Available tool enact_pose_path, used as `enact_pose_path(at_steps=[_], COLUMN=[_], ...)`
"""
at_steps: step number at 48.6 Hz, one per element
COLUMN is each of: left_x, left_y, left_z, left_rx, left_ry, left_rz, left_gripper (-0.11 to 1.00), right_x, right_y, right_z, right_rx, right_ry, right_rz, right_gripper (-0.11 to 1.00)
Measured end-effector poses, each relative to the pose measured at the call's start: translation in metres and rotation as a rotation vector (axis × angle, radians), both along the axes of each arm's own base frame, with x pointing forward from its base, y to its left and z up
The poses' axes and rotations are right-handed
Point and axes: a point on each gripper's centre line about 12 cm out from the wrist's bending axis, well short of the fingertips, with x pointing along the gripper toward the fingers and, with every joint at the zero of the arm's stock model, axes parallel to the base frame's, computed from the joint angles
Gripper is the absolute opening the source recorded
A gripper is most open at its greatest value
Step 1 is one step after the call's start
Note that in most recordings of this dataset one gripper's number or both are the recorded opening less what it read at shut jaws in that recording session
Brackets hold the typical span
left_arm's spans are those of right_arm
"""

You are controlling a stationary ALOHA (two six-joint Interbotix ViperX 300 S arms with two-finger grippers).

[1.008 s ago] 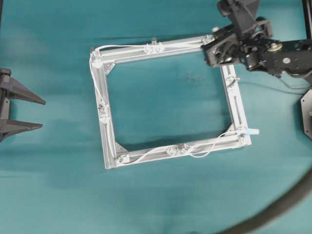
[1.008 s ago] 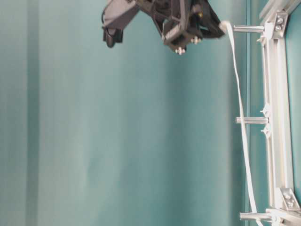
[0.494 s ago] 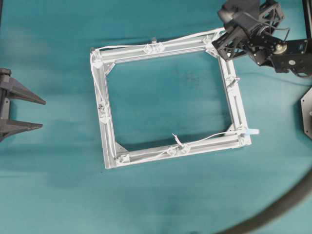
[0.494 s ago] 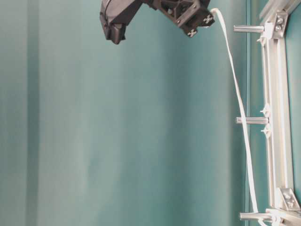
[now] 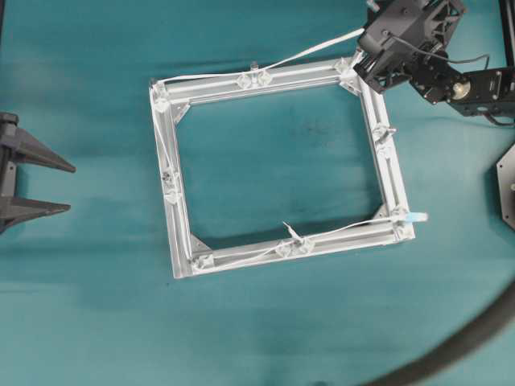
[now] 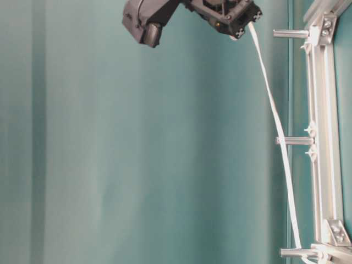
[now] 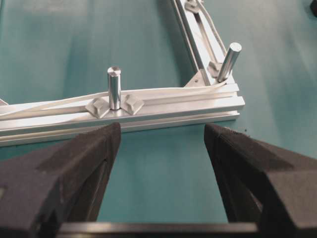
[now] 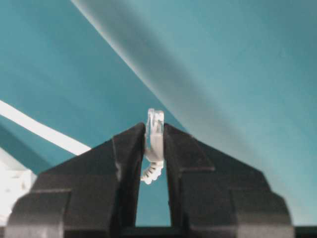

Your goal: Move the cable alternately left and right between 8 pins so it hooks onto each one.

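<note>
The square silver frame (image 5: 386, 173) lies mid-table with upright pins (image 7: 114, 87) on its corners and side middles. The white cable (image 5: 310, 55) runs from its light blue tip (image 5: 418, 217) at the near right corner along the bottom, left and top rails. Past the top middle pin (image 5: 254, 77) it rises off the frame to my right gripper (image 5: 368, 42). That gripper is shut on the cable's clear plug (image 8: 155, 124), above the top right corner. In the table-level view the cable (image 6: 278, 132) hangs taut beside the pins (image 6: 294, 141). My left gripper (image 7: 161, 134) is open and holds nothing, left of the frame.
A thick grey hose (image 5: 459, 346) curves across the near right corner of the teal table. A black mount (image 5: 507, 189) sits at the right edge. The left gripper's dark fingers (image 5: 36, 157) rest near the left edge, apart from the frame.
My right gripper has moved up and back toward the far right corner with the plug. The slack loop on the bottom rail is pulled tight and the cable has lifted off the top rail.
</note>
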Motion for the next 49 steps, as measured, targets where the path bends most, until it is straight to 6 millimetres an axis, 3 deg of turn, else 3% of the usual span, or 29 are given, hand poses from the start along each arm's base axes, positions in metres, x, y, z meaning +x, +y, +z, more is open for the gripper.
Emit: enact_pose_path(at_steps=[11,33,49], left_x=[0.0,0.0,0.0], left_y=[0.0,0.0,0.0], left_z=[0.0,0.0,0.0], left_rx=[0.002,0.0,0.0], left_ry=[0.0,-0.002,0.0], left_rz=[0.0,0.0,0.0], left_gripper=[0.72,0.72,0.72], right_x=[-0.009,-0.005,-0.014], right_y=[0.001,0.002,0.013], right_z=[-0.026,-0.044,-0.05], right_rx=[0.104,0.186,0.46], right_ry=[-0.018,-0.023,-0.294], right_rz=[-0.001,-0.008,-0.284], right_gripper=[0.14,0.14,0.14])
